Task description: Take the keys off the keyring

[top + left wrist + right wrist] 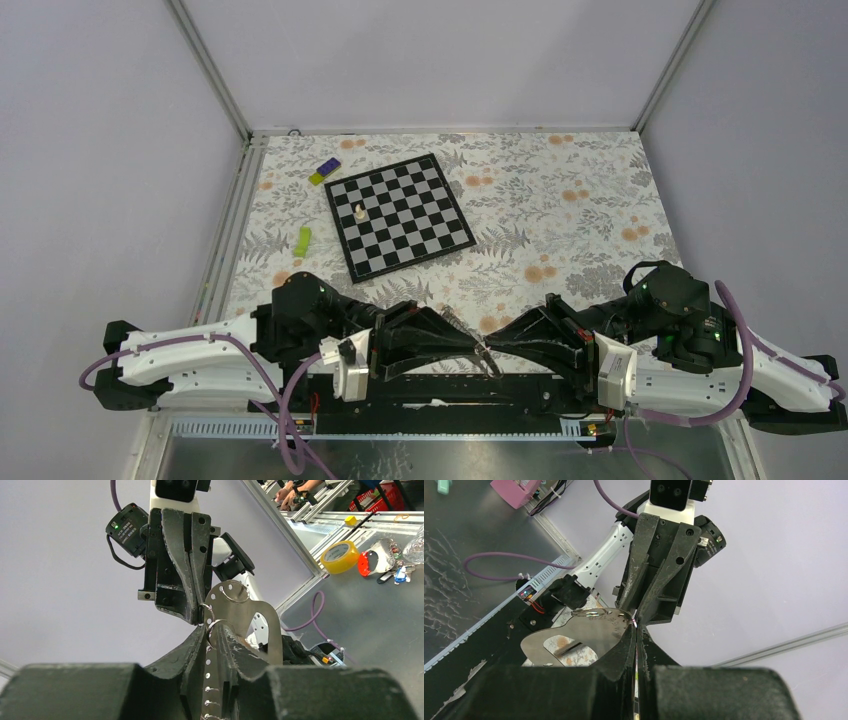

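Between lilac walls (100, 150), floral tabletop (560, 210) bears 1 chessboard (400, 215).

Chess piece (358, 211), perhaps a pawn, on chessboard's (410, 215) left part.

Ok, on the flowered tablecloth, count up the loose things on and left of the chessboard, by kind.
Chessboard: 1
White chess piece: 1
Green thing: 1
Yellow and purple block: 1
Total: 4
A pale thing at the far edge is too small to name, so it is not counted.
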### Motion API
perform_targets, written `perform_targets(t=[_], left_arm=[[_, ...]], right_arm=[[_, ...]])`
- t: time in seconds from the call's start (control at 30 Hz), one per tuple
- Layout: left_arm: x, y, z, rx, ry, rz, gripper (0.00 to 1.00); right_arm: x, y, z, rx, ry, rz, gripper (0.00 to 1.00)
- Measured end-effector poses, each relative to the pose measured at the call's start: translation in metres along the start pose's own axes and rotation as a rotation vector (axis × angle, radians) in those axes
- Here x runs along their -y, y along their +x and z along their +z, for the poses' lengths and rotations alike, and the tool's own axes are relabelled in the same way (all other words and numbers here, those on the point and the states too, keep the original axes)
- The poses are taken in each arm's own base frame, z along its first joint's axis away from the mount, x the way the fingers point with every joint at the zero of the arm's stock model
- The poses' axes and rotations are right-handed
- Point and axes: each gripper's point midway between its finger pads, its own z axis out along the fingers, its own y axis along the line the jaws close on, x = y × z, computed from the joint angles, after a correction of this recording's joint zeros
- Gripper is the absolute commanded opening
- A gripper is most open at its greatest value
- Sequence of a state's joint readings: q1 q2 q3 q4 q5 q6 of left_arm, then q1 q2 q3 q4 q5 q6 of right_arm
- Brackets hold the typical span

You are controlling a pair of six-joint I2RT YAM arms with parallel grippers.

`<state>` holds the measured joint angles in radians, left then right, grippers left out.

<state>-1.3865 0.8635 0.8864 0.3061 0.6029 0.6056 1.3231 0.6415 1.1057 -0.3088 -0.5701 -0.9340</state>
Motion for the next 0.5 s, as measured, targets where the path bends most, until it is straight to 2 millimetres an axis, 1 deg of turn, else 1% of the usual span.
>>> perform_targets(t=[0.27, 0.4, 0.5], left_arm=[[0.0004, 0.0003, -0.0001, -0.001, 0.001, -0.005, 0.10], [0.0005, 0.0004, -0.0001, -0.002, 0.001, -0.005, 0.01], [0.0007, 0.0008, -0.0001, -0.003, 0.002, -0.006, 0.00]], right_arm=[[0.0009, -0.0007, 0.0001, 0.003, 0.003, -0.002, 0.00], [0.0013, -0.0010, 0.0002, 0.004, 0.004, -0.003, 0.00], [0.0014, -0.0013, 0.0000, 0.005, 0.005, -0.004, 0.00]])
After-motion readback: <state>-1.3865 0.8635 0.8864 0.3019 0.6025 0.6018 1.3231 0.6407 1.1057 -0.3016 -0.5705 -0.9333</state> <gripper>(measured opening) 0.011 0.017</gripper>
